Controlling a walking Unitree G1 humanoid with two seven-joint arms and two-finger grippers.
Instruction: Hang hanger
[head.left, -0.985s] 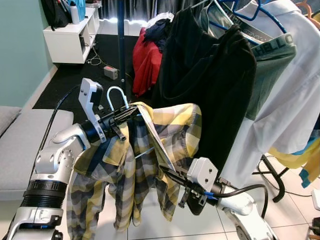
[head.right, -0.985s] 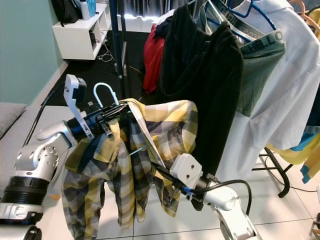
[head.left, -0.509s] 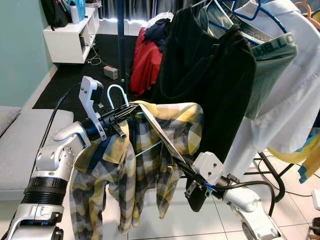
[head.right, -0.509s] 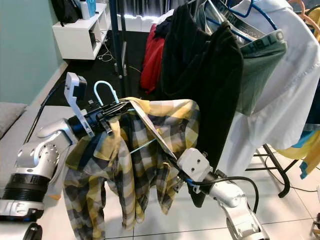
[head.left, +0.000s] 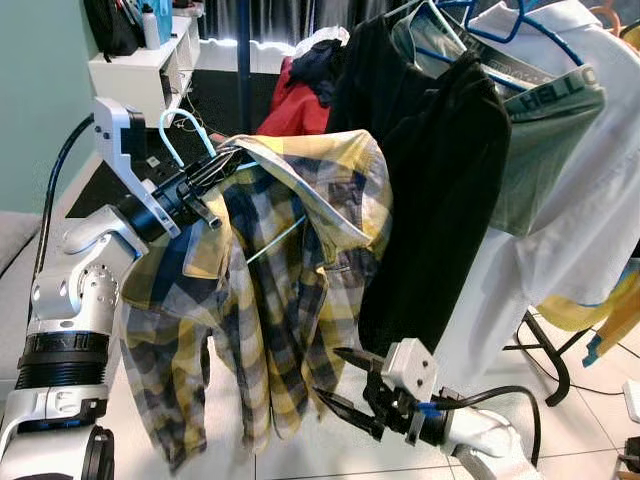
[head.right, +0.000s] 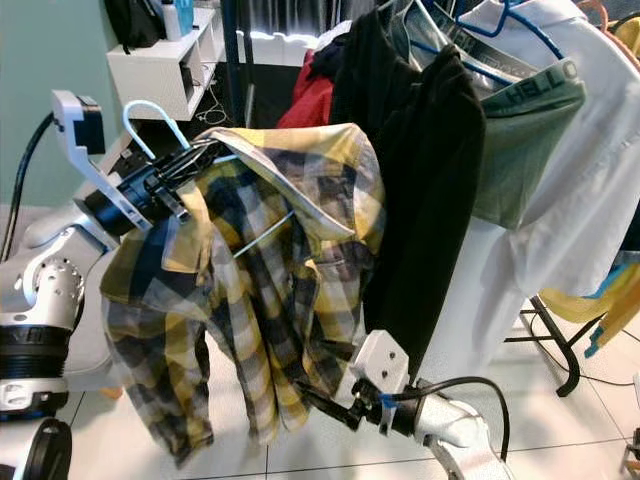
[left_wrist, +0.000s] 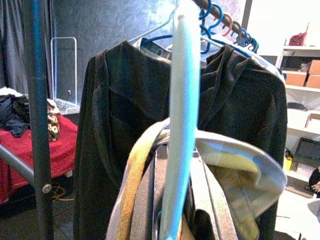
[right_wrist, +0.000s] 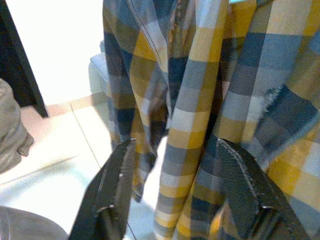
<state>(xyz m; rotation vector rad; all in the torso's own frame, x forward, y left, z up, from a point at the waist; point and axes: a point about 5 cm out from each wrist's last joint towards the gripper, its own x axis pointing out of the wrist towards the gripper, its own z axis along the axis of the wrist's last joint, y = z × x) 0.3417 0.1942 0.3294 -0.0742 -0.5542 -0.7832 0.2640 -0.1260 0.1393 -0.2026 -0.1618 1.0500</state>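
Note:
A yellow and navy plaid shirt hangs on a hanger with a light-blue hook. My left gripper is shut on the hanger's neck just under the hook and holds it high at the left. The left wrist view has the hook close up, with the clothes rail and its several hangers beyond and above. A black garment on that rail hangs just right of the shirt. My right gripper is open, low down near the shirt's hem, with nothing between its fingers.
The rack holds a green garment and a white shirt to the right. Its dark pole stands behind the hook. Red clothes and a white shelf unit lie further back. The rack's foot rests on the tiled floor.
My left arm has lifted the hanger and shirt up and to the left. My right gripper has let go of the shirt and opened.

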